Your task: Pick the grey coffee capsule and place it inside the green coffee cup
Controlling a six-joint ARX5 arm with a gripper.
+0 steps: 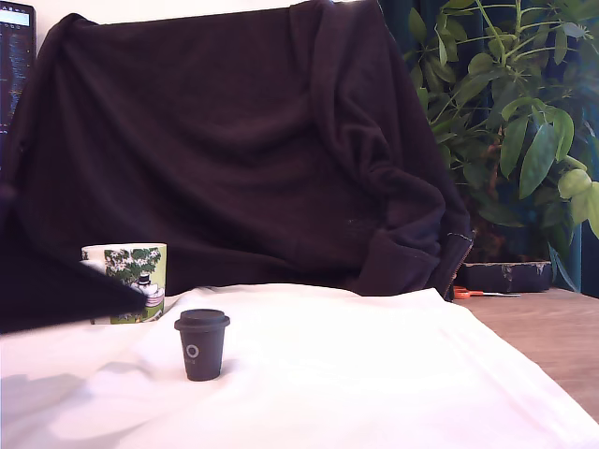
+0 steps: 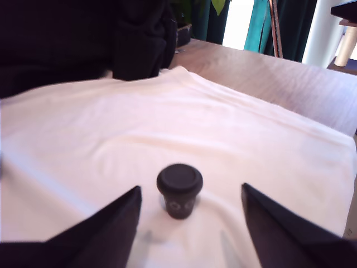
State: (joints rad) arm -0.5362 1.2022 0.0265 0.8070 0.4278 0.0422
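Observation:
The grey coffee capsule (image 1: 201, 344) stands upright on the white cloth (image 1: 374, 374), its white ring mark facing the exterior camera. Behind it, toward the exterior view's left, stands the green coffee cup (image 1: 131, 281). A dark blurred shape (image 1: 56, 295), which looks like part of my arm, covers the cup's left side, and its handle is hidden. In the wrist view my gripper (image 2: 190, 186) is open. Its two black fingers (image 2: 106, 229) stand apart on either side of the capsule (image 2: 179, 190). The capsule sits just beyond the fingertips and nothing touches it. The cup is out of the wrist view.
A black cloth (image 1: 234, 140) hangs as a backdrop behind the table. A leafy plant (image 1: 515, 122) and a dark planter (image 1: 505, 276) stand at the exterior view's right, with orange-handled scissors (image 1: 468, 293) beside them. Bare wooden tabletop (image 1: 552, 337) shows right of the white cloth.

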